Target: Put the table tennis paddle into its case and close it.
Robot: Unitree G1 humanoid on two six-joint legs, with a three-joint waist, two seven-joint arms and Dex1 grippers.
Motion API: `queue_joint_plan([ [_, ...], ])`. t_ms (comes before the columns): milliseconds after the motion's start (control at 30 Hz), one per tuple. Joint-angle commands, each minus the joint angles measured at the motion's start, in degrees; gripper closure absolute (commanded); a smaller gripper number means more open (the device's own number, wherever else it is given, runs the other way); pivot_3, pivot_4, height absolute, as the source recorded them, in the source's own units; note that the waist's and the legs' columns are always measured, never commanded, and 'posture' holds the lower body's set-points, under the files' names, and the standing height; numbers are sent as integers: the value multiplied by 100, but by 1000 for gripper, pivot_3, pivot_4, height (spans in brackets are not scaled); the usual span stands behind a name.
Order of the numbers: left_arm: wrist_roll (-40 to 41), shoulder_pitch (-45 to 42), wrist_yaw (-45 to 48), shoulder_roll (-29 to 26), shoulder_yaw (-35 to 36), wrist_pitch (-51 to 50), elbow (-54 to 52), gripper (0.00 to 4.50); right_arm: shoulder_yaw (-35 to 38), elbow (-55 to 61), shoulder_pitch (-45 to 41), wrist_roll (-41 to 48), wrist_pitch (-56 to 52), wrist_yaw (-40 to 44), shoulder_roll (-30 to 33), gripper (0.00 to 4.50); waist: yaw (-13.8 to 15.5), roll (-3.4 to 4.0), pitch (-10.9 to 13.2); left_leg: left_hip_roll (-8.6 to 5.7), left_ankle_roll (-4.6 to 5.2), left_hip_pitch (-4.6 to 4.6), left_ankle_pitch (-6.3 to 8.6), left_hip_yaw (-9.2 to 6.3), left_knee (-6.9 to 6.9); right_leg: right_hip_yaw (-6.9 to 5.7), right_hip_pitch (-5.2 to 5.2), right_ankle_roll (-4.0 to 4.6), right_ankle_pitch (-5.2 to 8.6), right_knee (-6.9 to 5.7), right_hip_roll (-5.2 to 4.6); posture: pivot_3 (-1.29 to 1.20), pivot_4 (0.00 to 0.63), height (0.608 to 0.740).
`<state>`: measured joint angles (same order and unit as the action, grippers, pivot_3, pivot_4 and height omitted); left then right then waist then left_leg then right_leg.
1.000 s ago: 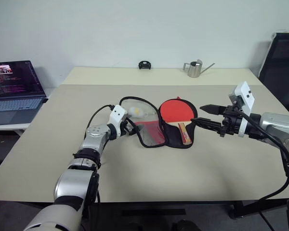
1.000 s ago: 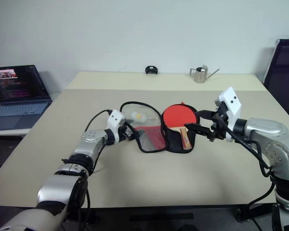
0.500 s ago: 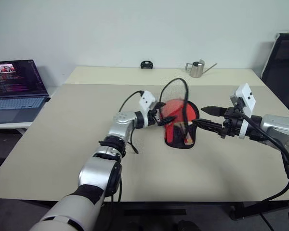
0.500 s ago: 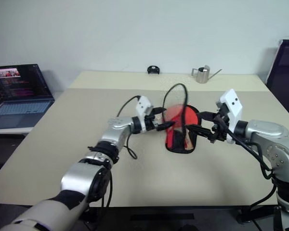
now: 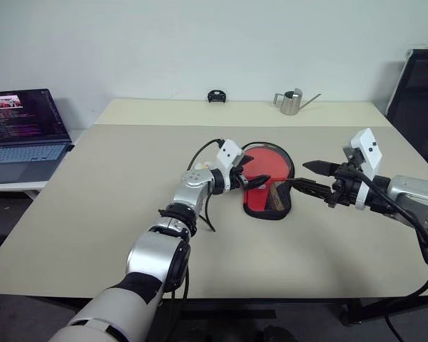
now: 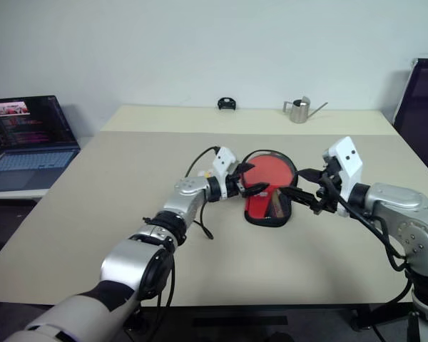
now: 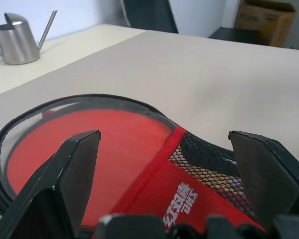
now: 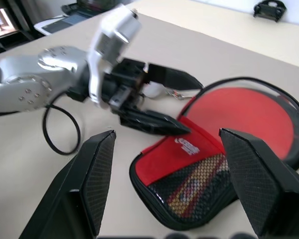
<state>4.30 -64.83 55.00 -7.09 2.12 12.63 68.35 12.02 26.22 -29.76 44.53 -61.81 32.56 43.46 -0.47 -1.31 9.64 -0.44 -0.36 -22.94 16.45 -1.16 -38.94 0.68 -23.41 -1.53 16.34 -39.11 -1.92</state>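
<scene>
Left eye view looks down on a wide beige table (image 5: 71,214) with a paler second table pushed against its far edge. Both robot arms reach over it toward the middle. The left arm stretches forward and bends inward at the wrist, so the left claw (image 5: 247,175) points level toward the robot's right; its two black fingers stand wide apart, one on each side of the near left edge of the case (image 5: 269,187), gripping nothing. The right arm comes in from the right side, its forearm nearly level, and the right claw (image 5: 312,178) points toward the robot's left with its fingers spread apart and empty, the tips just beside the right edge of the case. The case lies flat at the centre of the table with its flap folded over, red side up, showing a white logo, a mesh pocket and black piping. The table tennis paddle (image 8: 249,114) is inside it; its round red face shows through the clear upper part and its striped handle through the mesh. An open laptop (image 5: 21,128) sits at far left, and a small metal watering can (image 5: 289,102) stands on the far table.
</scene>
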Motion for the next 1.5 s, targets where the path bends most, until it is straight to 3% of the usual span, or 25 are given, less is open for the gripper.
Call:
queue_joint_plan([
  [33,542,140,969,-487,264,-413,-938,0,-16,-161,21,-58,117,-112,-170,874,-25,1,0,1,0,0,0,0,0,1,0,0,0,0,1,0,150,740],
  [233,1269,1184,2027,-1531,285,-1866,-3198,0,-319,-1158,-98,-452,455,41,-403,874,-122,2,-1,3,-2,2,-1,1,0,8,1,0,0,-1,2,0,150,740],
  [333,1530,1639,2182,-2082,310,-2503,-4251,0,-495,-1600,-248,-621,635,171,-525,329,-128,2,-1,5,-2,2,-1,0,0,8,0,0,0,-1,1,0,150,740],
  [367,1559,1744,2180,-2242,325,-2615,-4455,0,-543,-1675,-287,-638,695,235,-578,21,-127,2,-1,5,-2,2,-1,-1,0,7,0,0,0,-1,1,0,150,740],
  [533,1758,2105,1940,-2719,504,-3007,-5052,0,-880,-2284,-519,-1011,1075,334,-932,21,-121,3,-2,4,-2,7,-1,-1,-2,7,6,0,0,-3,-1,0,150,740],
  [833,2051,2346,1581,-2993,638,-3333,-5678,0,-1224,-4343,-1299,-2044,2034,-27,-1699,21,-125,3,-2,4,-2,9,-1,-2,-3,5,8,0,0,-3,-1,0,150,740],
  [1133,2155,2390,1429,-3055,583,-3365,-5780,0,-1205,-6511,-2076,-2897,3199,-254,-2056,21,-139,3,-1,4,-5,9,-2,3,-1,8,4,0,0,-2,-2,0,150,740],
  [1500,2151,2370,1449,-3116,555,-3342,-5786,0,-1462,-7422,-2474,-3504,3244,343,-1966,21,-140,4,-2,5,-5,11,-2,5,-1,11,3,1,0,-6,-2,0,150,740],
])
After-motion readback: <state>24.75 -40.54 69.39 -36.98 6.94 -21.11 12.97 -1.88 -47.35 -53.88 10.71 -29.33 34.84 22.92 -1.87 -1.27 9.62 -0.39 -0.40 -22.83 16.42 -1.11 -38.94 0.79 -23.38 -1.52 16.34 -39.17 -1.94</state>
